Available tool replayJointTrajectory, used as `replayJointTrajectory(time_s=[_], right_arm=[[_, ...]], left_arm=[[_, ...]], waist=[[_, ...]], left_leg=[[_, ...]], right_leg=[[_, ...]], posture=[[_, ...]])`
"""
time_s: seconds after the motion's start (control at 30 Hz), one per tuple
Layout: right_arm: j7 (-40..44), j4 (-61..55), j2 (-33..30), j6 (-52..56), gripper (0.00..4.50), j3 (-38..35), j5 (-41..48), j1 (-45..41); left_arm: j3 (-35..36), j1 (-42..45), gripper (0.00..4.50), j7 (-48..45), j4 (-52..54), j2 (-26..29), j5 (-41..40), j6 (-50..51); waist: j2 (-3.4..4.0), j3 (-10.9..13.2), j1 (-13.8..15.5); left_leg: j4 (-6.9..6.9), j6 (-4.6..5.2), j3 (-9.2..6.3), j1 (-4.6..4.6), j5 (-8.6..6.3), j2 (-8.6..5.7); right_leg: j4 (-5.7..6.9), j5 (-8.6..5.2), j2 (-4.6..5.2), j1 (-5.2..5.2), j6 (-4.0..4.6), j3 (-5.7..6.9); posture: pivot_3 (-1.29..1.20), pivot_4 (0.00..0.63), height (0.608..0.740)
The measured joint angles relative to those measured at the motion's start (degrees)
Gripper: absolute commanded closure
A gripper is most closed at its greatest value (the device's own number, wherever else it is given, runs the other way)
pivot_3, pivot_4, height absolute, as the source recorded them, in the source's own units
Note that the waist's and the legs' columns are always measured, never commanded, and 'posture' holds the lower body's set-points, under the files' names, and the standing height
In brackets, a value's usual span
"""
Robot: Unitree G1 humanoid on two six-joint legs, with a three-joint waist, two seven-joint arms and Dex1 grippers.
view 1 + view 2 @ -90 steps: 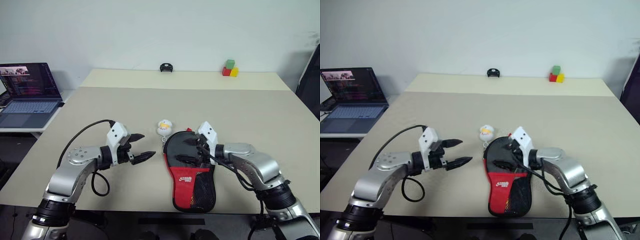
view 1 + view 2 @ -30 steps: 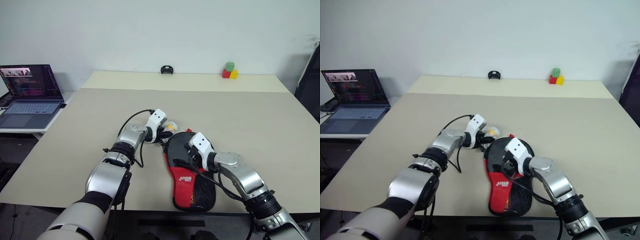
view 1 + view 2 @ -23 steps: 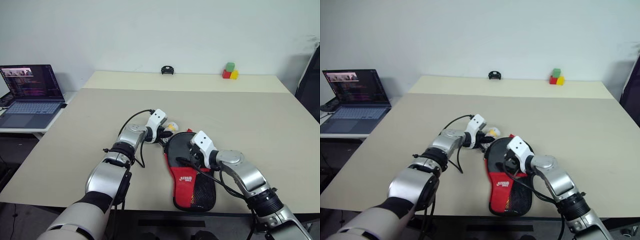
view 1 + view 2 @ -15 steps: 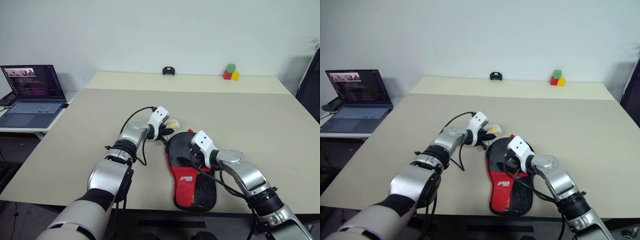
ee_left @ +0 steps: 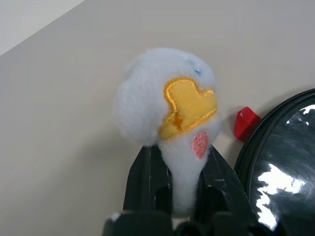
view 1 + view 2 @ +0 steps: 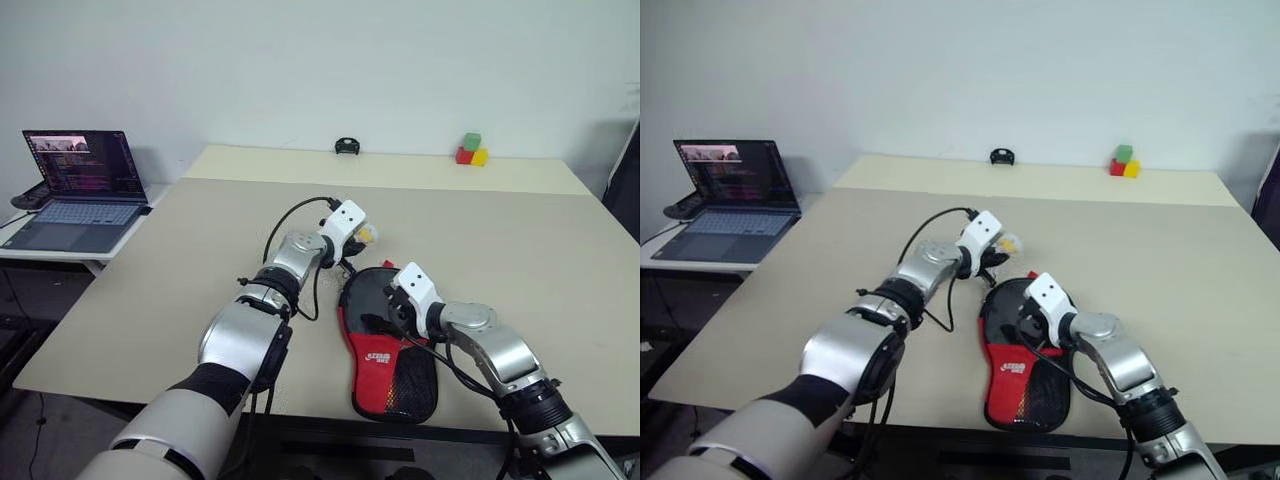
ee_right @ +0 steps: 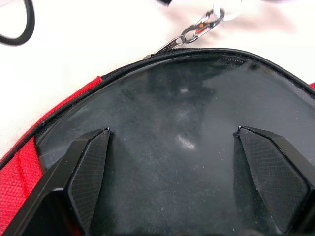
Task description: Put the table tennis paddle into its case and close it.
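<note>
The case lies flat on the table near the front edge, black round end away from me, red panel and mesh pocket nearer. My right gripper is open, its fingers spread over the glossy black round end. Just beyond that end, my left gripper is shut on a white plush ball with a yellow patch, also seen as the plush ball. A metal clasp sits at the case's zip. The paddle is hidden.
An open laptop sits on a side table at the left. At the back of the beige table are a small black object and coloured blocks. A red tab sticks out by the case's rim.
My left gripper, open beside the case three seconds ago, has closed on the plush ball and carried it a little up and right. The right gripper stays on the case. The camera shifted.
</note>
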State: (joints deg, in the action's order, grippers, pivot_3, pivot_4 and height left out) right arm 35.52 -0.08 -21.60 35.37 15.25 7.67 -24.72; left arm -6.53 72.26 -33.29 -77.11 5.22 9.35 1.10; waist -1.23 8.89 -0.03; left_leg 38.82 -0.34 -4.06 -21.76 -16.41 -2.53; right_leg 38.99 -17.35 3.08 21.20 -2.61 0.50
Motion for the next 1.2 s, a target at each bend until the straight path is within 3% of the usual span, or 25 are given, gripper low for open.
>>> replayJointTrajectory(time_s=[0.77, 1.2], right_arm=[[-11.5, -7.4, 5.3, 4.3, 0.00, -1.9, 0.1, 6.6], [-13.1, -10.2, 5.3, 5.5, 0.00, -2.7, 0.2, 8.5]], left_arm=[[-2.2, 4.0, 4.38, 15.1, -3.8, -10.8, 9.4, -2.8], [-2.6, 6.2, 4.38, 15.5, -4.3, -13.9, 11.2, -2.8]], waist=[[-0.16, -0.3, 0.2], [-0.15, -0.3, 0.9]], left_leg=[[-0.04, 0.01, -0.12, 0.23, 0.01, -0.02], [-0.06, 0.01, -0.20, 0.04, 0.01, -0.09]], right_leg=[[-0.05, -0.03, 0.01, -0.14, -0.05, 0.13], [-0.16, -0.05, 0.02, -0.06, -0.08, 0.20]], posture=[[0.00, 0.150, 0.740], [0.00, 0.150, 0.740]])
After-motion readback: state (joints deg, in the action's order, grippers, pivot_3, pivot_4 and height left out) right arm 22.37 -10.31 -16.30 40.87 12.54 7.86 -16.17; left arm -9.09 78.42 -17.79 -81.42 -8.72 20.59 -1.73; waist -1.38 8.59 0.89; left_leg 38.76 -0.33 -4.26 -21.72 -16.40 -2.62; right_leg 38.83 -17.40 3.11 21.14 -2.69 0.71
